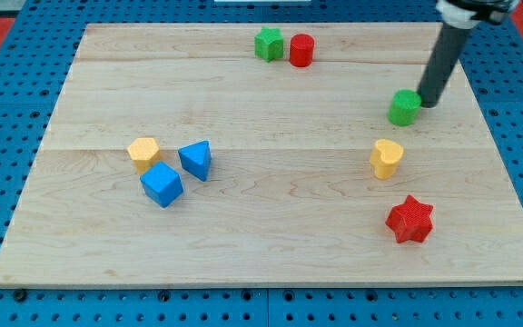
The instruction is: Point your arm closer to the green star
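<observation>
The wooden board (271,263) carries the green star (268,44) at the view's top, beside the red cylinder (300,50). No claw is fitted, only a rod; my tip (424,103) is placed beside the green cylinder (405,107). The tip should be guided leftward and upward without this block being pushed.

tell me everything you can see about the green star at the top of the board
The green star is a small solid block with a lobed outline, uniformly bright green and matte, like painted wood or plastic. It lies flat on the wooden board, near the view's top edge, a little right of centre. A red cylinder stands right beside it on the view's right; whether they touch I cannot tell. My tip is far off to the view's right, beside a different green block.
</observation>
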`<control>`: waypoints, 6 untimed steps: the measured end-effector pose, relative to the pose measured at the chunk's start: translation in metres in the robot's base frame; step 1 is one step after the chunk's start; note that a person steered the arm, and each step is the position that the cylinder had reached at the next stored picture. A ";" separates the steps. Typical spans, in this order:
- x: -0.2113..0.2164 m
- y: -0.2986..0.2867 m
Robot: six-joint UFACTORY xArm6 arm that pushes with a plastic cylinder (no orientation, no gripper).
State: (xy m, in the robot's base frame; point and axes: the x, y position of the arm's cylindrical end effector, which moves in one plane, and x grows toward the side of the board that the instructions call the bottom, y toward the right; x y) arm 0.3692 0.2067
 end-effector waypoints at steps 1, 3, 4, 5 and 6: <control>0.010 -0.007; 0.003 -0.015; -0.034 -0.058; -0.042 -0.162; -0.077 -0.235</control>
